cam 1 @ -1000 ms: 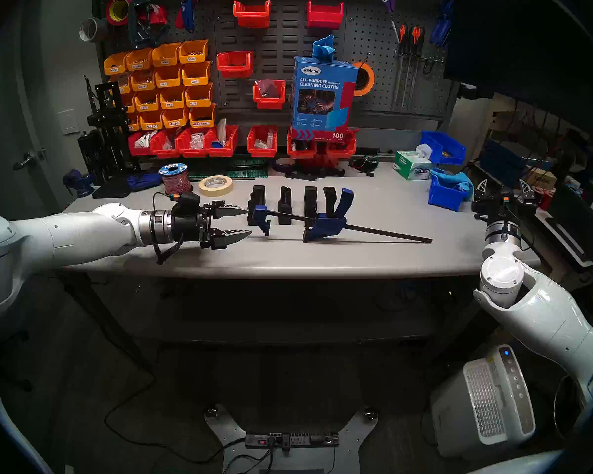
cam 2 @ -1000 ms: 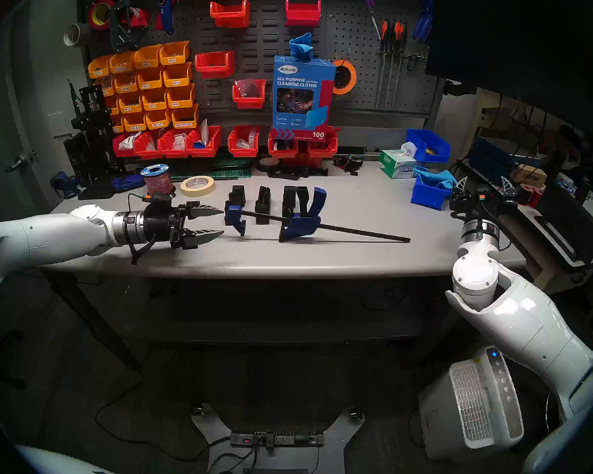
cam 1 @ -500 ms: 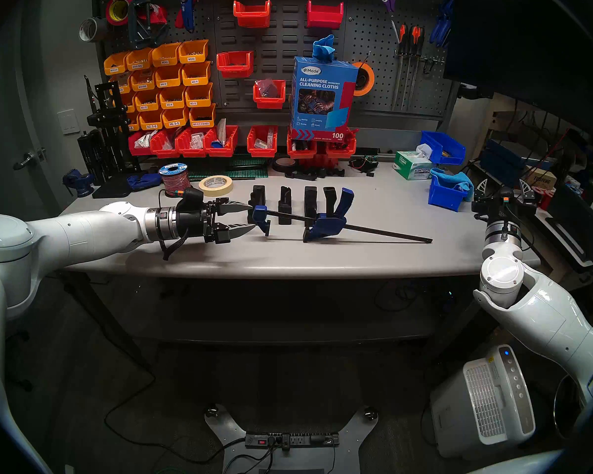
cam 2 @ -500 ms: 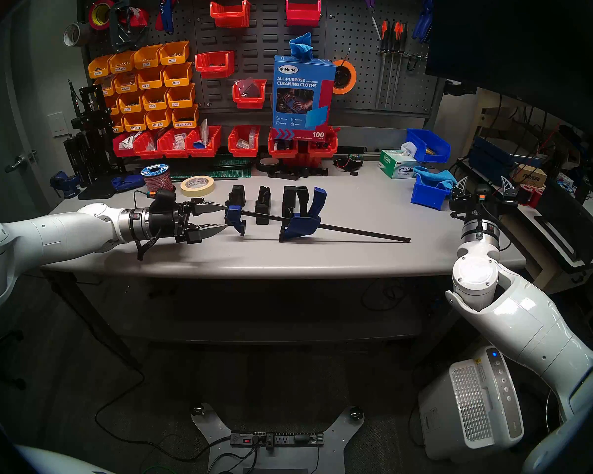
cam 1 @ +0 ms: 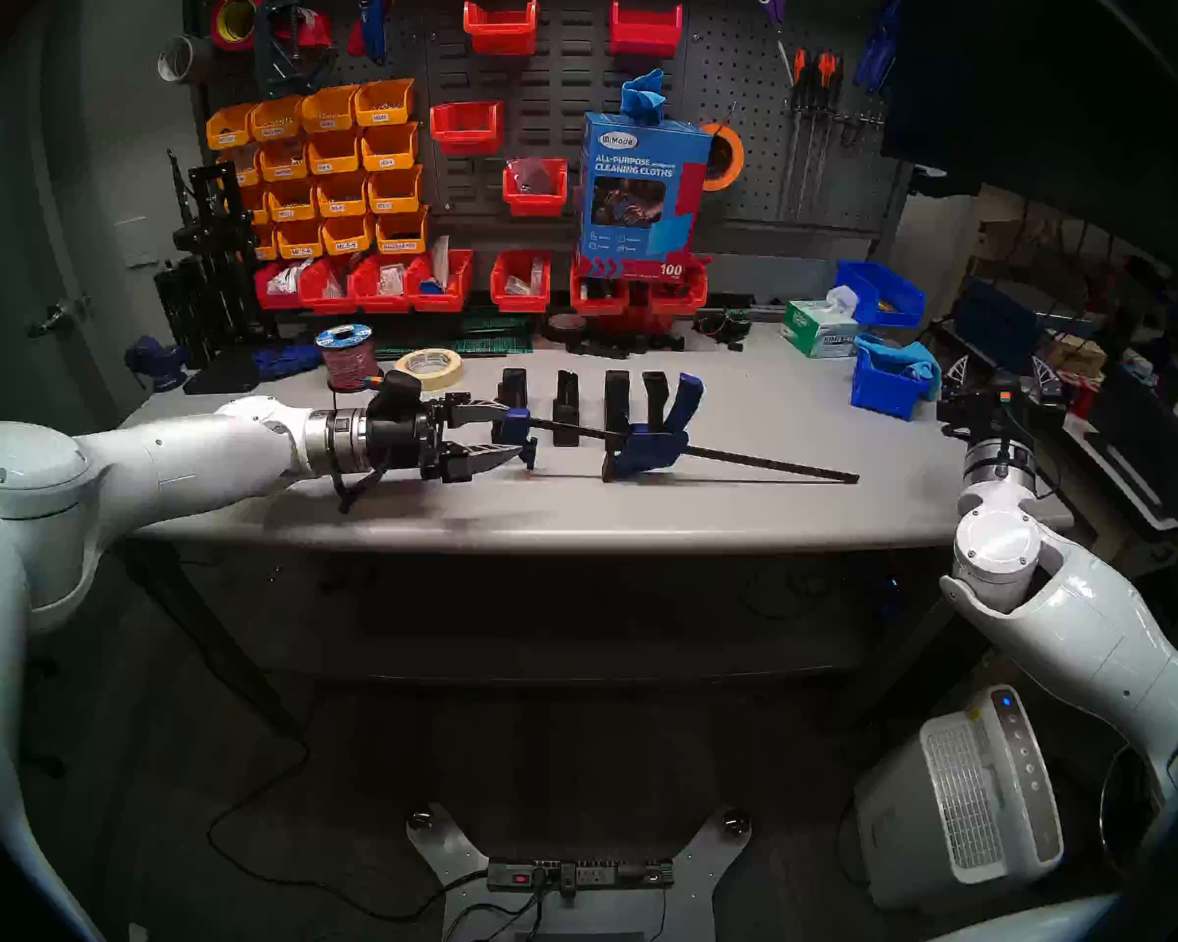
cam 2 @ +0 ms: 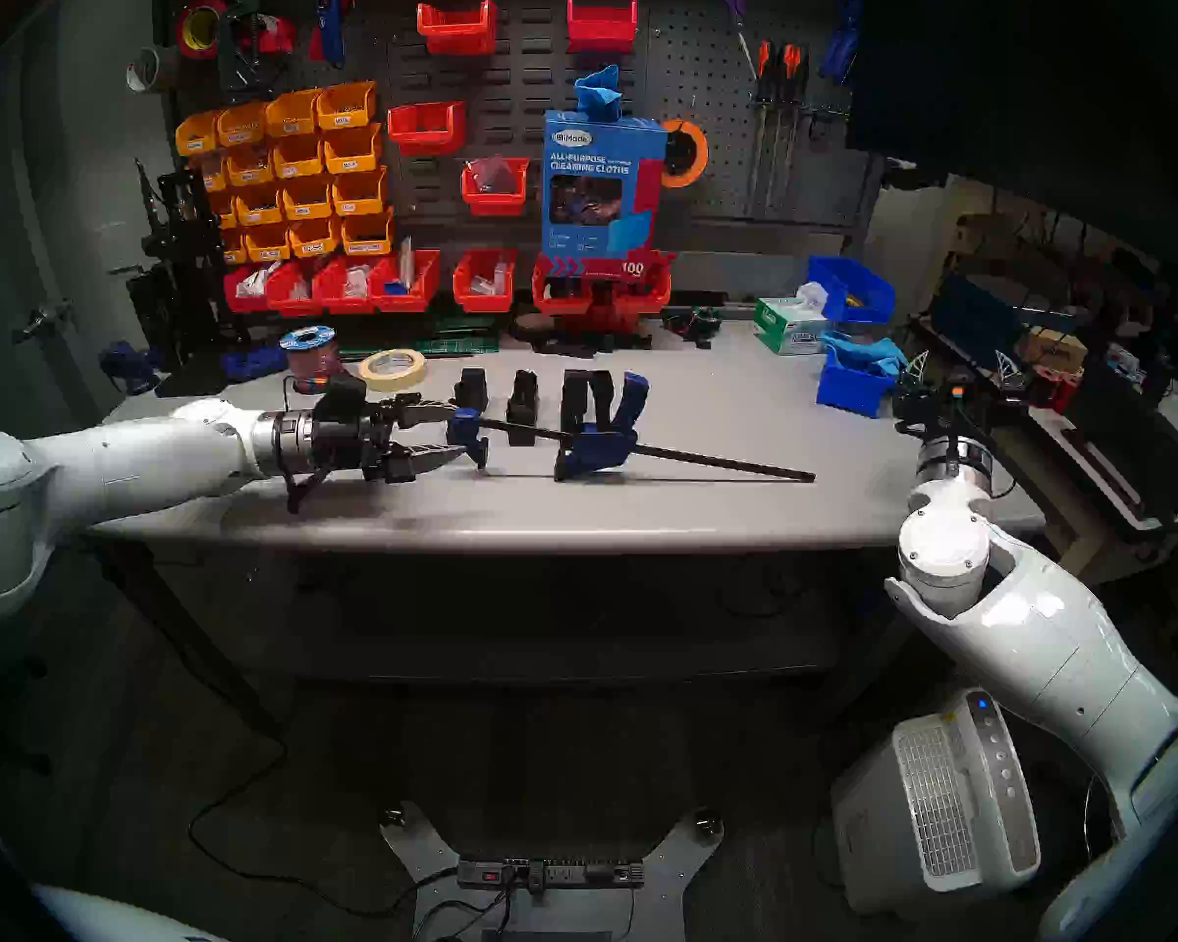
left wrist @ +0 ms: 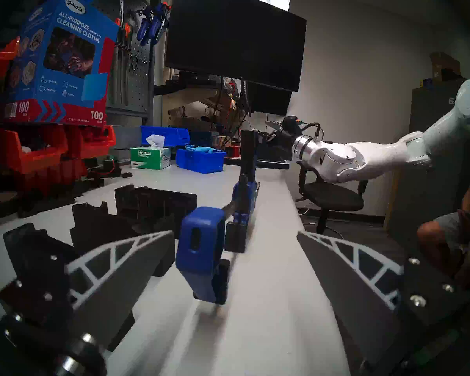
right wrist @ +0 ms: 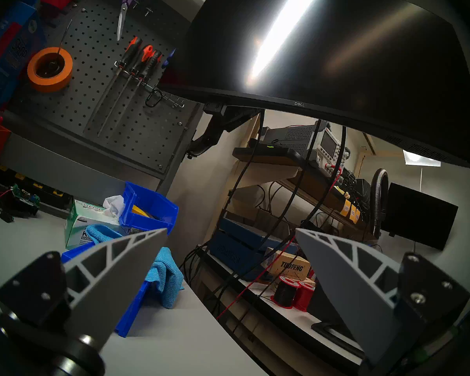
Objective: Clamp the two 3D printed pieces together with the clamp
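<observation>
The clamp [cam 1: 647,444] lies on the grey table [cam 1: 641,512], its long black bar slanting right and its blue handle near the middle. Its small blue end jaw [left wrist: 198,245] points at my left gripper [cam 1: 513,432], which is open, one finger on each side of that jaw and not gripping it. In the left wrist view the end jaw sits nearer the left finger [left wrist: 136,256]. Several black 3D printed pieces [cam 1: 566,403] stand in a row just behind the bar. My right gripper [cam 1: 1001,373] is open and empty past the table's right edge, far from the clamp.
A masking tape roll [cam 1: 430,368] and a wire spool [cam 1: 347,356] sit behind my left wrist. Blue bins [cam 1: 889,383] and a tissue box [cam 1: 821,329] stand at the back right. Red bins line the back wall. A seated person [left wrist: 461,226] is off to the right.
My left gripper has moved right along the table, still open, until its fingers flank the clamp's small blue end jaw. The clamp, the pieces and the right arm have not moved.
</observation>
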Robot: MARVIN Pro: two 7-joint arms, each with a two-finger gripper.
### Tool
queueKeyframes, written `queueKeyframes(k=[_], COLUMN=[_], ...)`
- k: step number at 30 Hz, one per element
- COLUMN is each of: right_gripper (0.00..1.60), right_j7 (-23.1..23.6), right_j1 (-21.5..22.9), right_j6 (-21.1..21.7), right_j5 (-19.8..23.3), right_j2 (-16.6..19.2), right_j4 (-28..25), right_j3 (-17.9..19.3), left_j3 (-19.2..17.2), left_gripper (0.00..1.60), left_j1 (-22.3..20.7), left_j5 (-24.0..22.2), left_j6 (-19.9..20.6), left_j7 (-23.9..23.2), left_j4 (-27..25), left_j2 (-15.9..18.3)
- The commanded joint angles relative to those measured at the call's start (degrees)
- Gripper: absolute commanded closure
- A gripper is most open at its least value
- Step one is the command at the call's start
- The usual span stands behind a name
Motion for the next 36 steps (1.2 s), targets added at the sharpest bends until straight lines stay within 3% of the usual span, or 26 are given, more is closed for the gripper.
queueKeyframes(k=[1,36], right_gripper=[0.0,0.0], right_j7=[-0.1,-0.1], right_j1=[0.4,0.4], right_j6=[-0.1,-0.1], right_j5=[-0.2,-0.2], right_j2=[0.5,0.5], right_j4=[0.0,0.0], right_j3=[0.5,0.4], left_j3=[-0.8,-1.2], left_gripper=[0.0,0.0], left_j1=[-0.2,0.3], left_j5=[-0.2,-0.5], left_j6=[0.4,1.3], left_j7=[-3.9,-5.2], left_j4=[1.7,5.7], left_j2=[-1.8,-3.3])
